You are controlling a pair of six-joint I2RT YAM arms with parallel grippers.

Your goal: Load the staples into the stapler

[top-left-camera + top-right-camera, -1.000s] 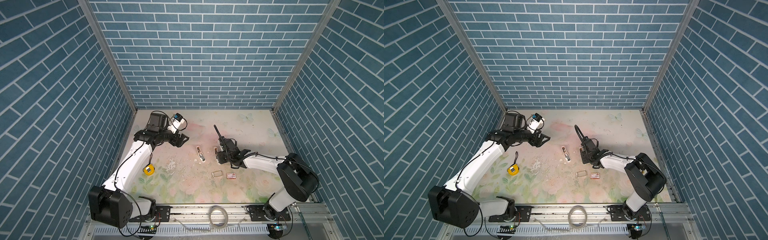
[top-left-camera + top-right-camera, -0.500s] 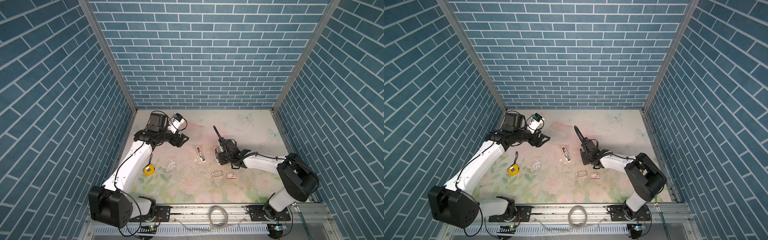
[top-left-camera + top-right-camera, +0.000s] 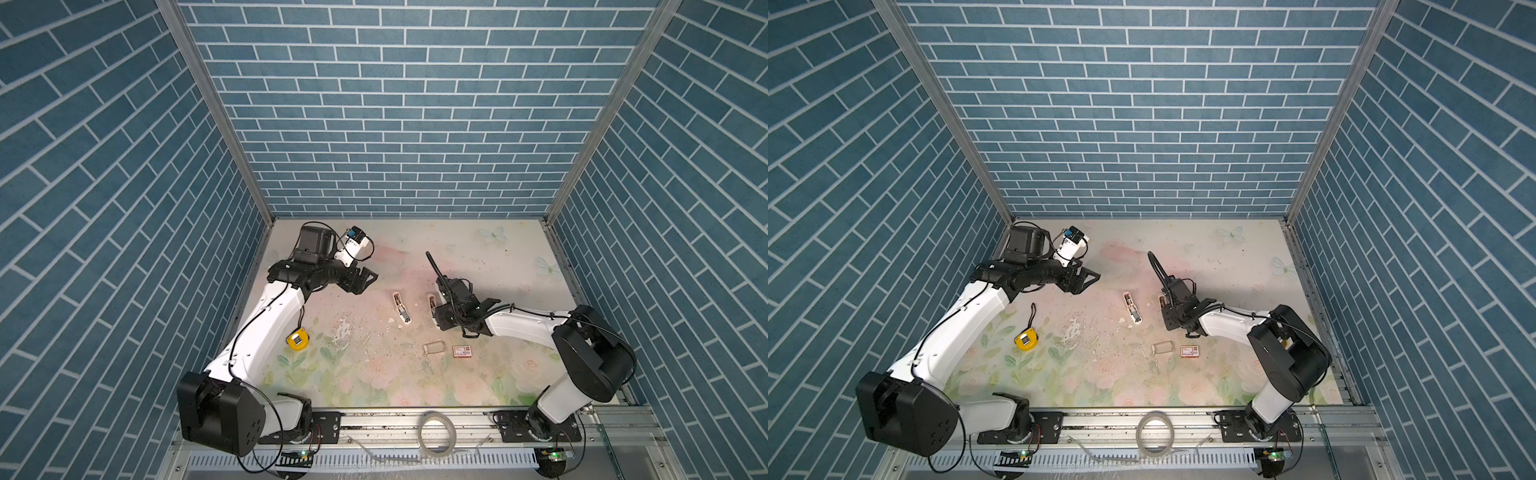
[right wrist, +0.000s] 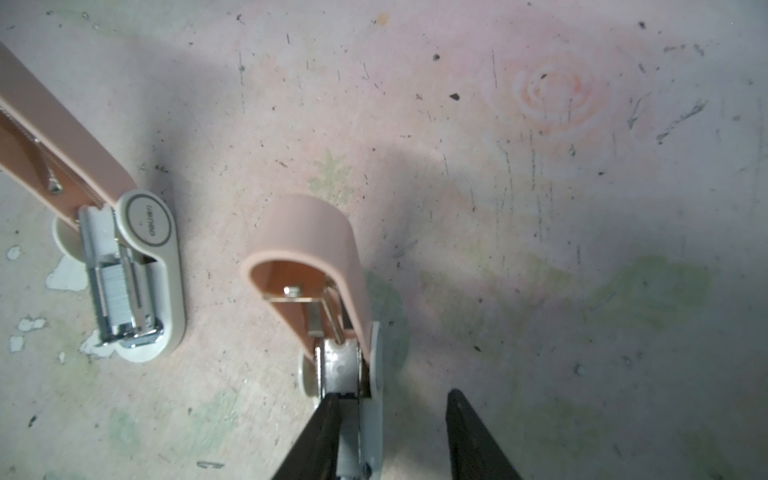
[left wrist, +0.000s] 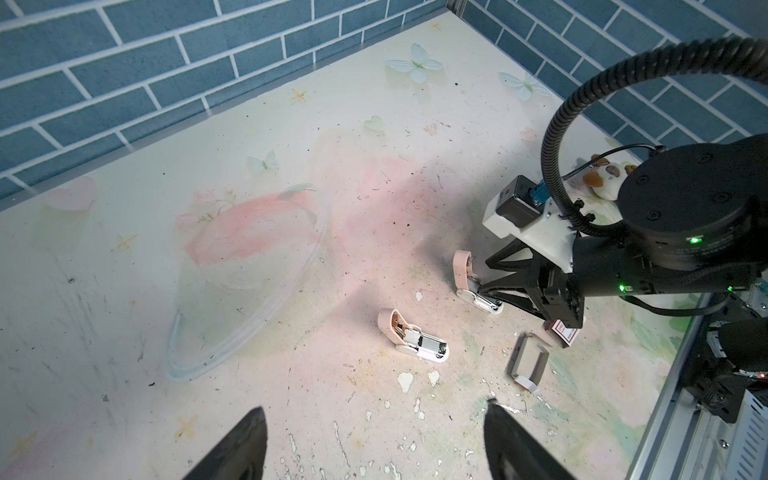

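staplers (image 4: pixel 149 257) pink-cream | walls (image 3: pixel 399 124) blue brick | tabletop (image 3: pixel 478 257) pastel floral

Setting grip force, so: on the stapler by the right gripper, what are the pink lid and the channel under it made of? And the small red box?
Pink lid: likely plastic, matte, with even colour and a rounded moulded edge. Channel: metal, shiny silver with glints. Small red box: probably printed cardboard, flat-sided; too small to be sure.
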